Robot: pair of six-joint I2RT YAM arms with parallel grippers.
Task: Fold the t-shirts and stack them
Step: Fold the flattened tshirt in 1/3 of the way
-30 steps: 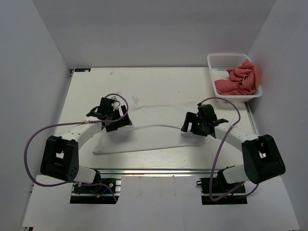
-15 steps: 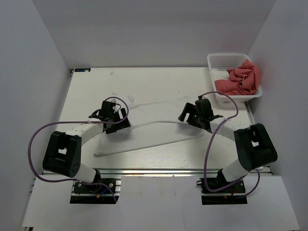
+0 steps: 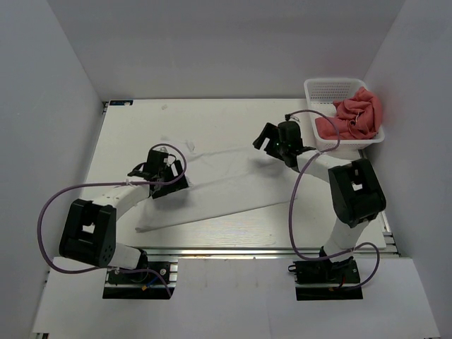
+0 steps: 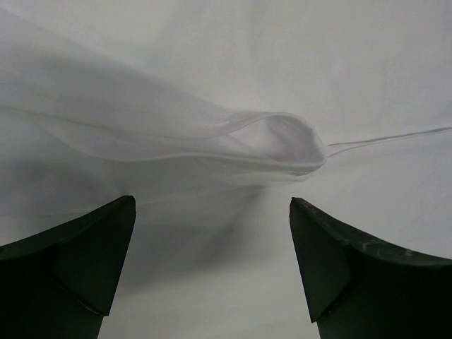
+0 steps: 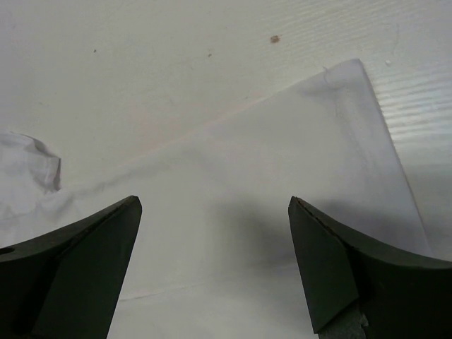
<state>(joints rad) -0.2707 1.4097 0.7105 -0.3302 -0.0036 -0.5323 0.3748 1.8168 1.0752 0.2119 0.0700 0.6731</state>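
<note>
A white t-shirt [image 3: 226,191] lies folded into a long band across the table's middle. My left gripper [image 3: 169,176] hovers open over its left end. In the left wrist view the left gripper [image 4: 212,201] holds nothing, and a rolled hem fold [image 4: 282,141] of the shirt lies just ahead of it. My right gripper [image 3: 267,138] is open above the shirt's far right part. In the right wrist view the right gripper [image 5: 214,201] is empty over flat cloth, with the shirt's corner [image 5: 349,67] ahead. Coral-pink t-shirts [image 3: 357,116] lie crumpled in the basket.
A white lattice basket [image 3: 328,85] stands at the table's far right corner, just right of my right gripper. Bare table [image 3: 141,127] lies beyond the shirt. A small bunched bit of white cloth [image 5: 28,166] shows at the left of the right wrist view.
My right gripper has swung away from me and slightly leftward. My left gripper barely shifted. The white shirt has settled flatter on the table.
</note>
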